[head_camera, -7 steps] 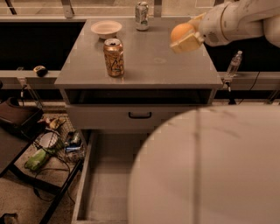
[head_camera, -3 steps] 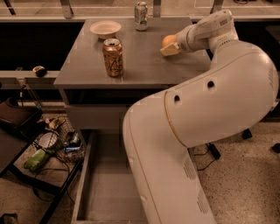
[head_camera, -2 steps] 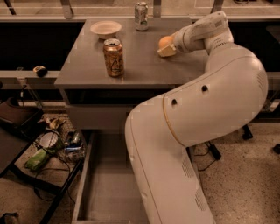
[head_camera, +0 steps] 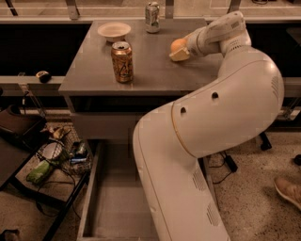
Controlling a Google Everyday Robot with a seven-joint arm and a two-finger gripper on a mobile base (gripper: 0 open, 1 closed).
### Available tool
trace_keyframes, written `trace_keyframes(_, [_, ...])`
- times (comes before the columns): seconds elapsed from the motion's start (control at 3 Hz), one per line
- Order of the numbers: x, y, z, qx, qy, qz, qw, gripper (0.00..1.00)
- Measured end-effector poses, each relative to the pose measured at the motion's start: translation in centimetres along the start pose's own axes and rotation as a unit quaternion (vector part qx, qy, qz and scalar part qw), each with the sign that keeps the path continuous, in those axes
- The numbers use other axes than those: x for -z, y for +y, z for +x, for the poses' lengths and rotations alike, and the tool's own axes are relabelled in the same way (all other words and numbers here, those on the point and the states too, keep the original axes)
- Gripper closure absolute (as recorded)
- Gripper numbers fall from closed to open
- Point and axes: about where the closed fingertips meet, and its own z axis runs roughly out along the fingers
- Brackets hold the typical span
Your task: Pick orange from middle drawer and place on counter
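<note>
The orange (head_camera: 177, 44) is in my gripper (head_camera: 178, 51), low over the right middle of the grey counter (head_camera: 150, 73). A pale finger (head_camera: 179, 55) shows under and in front of the fruit. I cannot tell whether the orange touches the counter. My white arm rises from the lower middle and bends over the counter's right side. The middle drawer (head_camera: 113, 202) is pulled out below, its flat grey floor bare; my arm hides its right part.
A gold-orange drink can (head_camera: 122, 61) stands left of the gripper. A white bowl (head_camera: 114, 30) and a silver can (head_camera: 152, 10) sit at the counter's back. A wire basket of clutter (head_camera: 61, 155) is on the floor at left, a shoe (head_camera: 288, 190) at right.
The arm has swung over the counter, carrying the orange left and down. In the last second the orange shifted only slightly left.
</note>
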Motion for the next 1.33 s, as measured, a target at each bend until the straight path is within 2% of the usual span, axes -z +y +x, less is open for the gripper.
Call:
trace_keyframes(0.33, [0.62,-0.48,1.54,0.006,0.021,-0.007,0.9997,0.82])
trace_keyframes(0.67, [0.74,-0.61,1.36,0.006,0.021,-0.007,0.9997,0.59])
trace_keyframes(1.0, [0.74,-0.61,1.34,0.006,0.021,-0.007,0.9997,0.28])
trace_keyframes(1.33, [0.74,-0.61,1.34,0.006,0.021,-0.007,0.9997,0.05])
